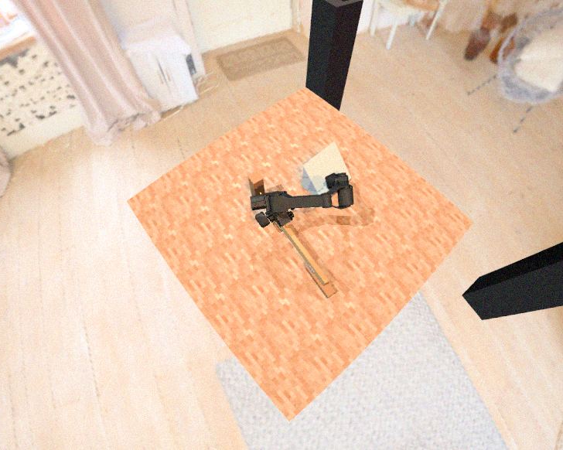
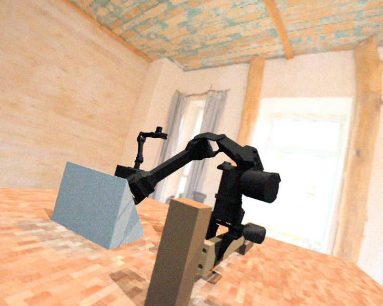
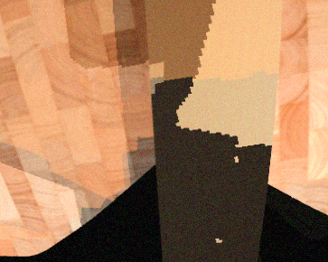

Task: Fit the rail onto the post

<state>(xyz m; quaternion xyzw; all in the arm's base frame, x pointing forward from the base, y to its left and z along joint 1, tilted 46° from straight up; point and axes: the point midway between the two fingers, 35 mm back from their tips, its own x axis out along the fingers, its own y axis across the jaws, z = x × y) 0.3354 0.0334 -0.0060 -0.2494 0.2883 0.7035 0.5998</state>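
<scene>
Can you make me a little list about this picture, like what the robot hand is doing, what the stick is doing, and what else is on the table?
gripper: gripper shut on the rail, close to the post
rail: long wooden rail, near end lifted off the table and held up to the post
post: short wooden post, standing upright
rail end against post: close, but whether they touch cannot be told
far end of rail: down by the low footboard block
also on table: blue-grey wedge
table: orange wood-pattern table
</scene>
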